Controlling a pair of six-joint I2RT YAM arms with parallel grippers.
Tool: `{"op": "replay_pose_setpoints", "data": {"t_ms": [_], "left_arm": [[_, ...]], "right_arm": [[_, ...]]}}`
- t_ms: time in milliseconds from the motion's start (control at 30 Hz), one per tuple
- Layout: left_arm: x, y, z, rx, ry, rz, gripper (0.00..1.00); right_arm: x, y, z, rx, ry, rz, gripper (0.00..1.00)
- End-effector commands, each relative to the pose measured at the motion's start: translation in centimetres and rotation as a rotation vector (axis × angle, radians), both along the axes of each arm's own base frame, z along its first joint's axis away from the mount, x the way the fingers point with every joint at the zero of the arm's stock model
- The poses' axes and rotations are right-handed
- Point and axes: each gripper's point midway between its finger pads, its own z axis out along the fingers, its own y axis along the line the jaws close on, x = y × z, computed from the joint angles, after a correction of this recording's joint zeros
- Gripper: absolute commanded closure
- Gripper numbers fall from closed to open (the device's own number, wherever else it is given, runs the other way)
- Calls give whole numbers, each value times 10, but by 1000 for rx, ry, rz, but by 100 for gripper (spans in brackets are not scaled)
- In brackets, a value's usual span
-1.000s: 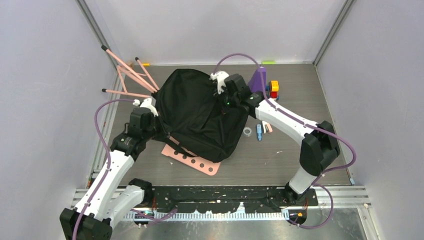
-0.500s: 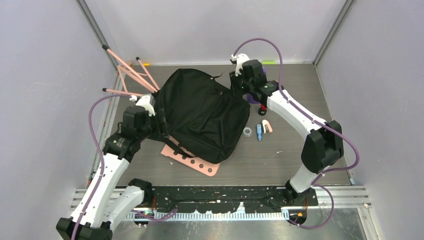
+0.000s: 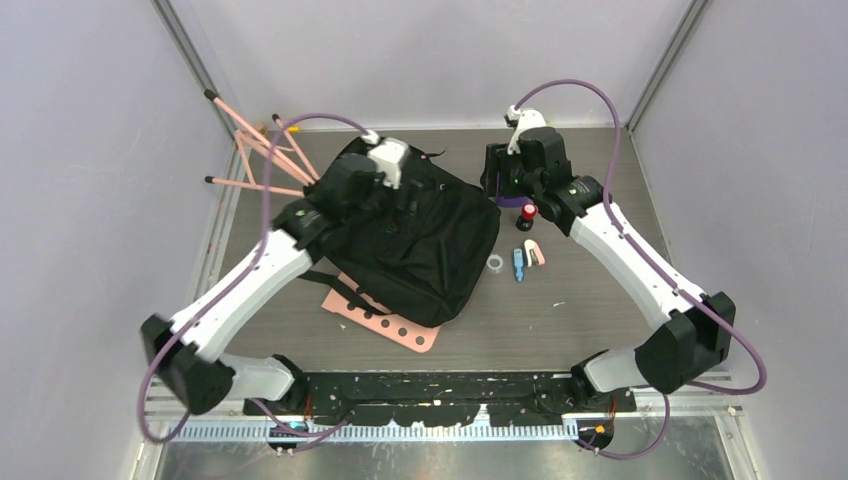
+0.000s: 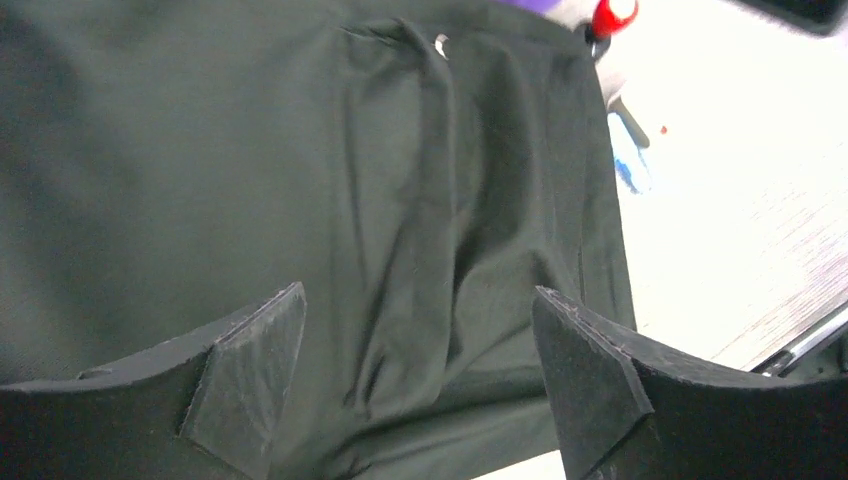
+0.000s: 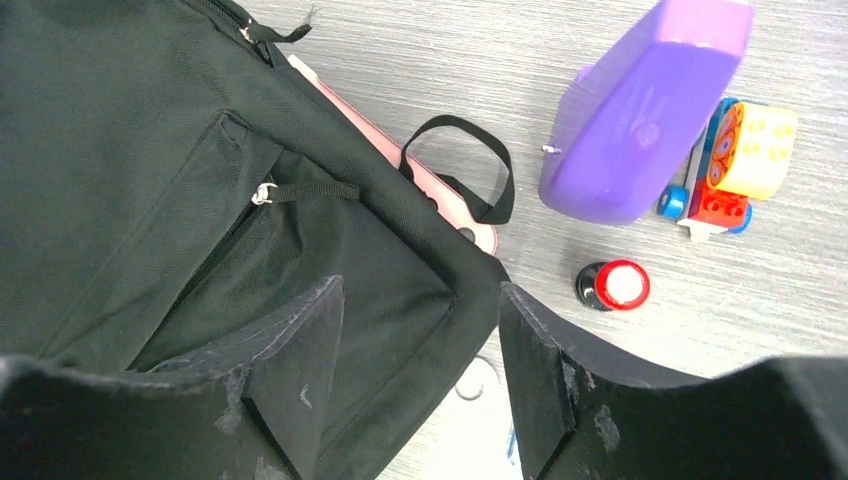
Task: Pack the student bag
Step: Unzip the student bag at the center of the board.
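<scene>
The student bag (image 3: 425, 255) is a large black backpack lying flat in the middle of the table, zippers shut. My left gripper (image 3: 408, 193) hovers over its upper part, jaws open and empty. In the left wrist view black fabric (image 4: 400, 190) fills the space between the fingertips (image 4: 255, 350). My right gripper (image 3: 497, 182) hangs open and empty over the bag's back right corner. In the right wrist view I see the bag's front pocket (image 5: 200, 230), its zipper pull (image 5: 264, 193) and its carry loop (image 5: 470, 160).
A pink perforated board (image 3: 390, 322) lies under the bag. To its right lie a purple case (image 5: 645, 105), a toy train (image 5: 735, 165), a red-capped bottle (image 3: 526, 214), a tape ring (image 3: 494, 263) and small blue and pink items (image 3: 526, 258). Pink rods (image 3: 255, 150) stand at the back left.
Both grippers opened and let go of the bag, which settled flat. The left arm swung from the bag's left side to above it. The right arm drew back to the right.
</scene>
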Motion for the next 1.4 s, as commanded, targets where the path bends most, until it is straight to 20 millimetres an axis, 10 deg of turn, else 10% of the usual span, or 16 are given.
{"op": "replay_pose_setpoints", "data": {"t_ms": [0, 267, 667, 967, 1367], "left_arm": [[27, -40, -19, 44, -3, -49, 12], [62, -34, -79, 234, 66, 50, 10], [63, 23, -94, 305, 55, 211, 69], [57, 11, -104, 73, 124, 146, 94], [54, 14, -102, 1, 117, 176, 100]], "right_arm": [[-14, -10, 6, 48, 4, -67, 36], [-30, -10, -2, 91, 24, -90, 37], [-38, 60, -7, 94, -29, -169, 38], [-33, 127, -27, 43, -39, -189, 37], [-14, 79, -72, -360, -107, -394, 38]]}}
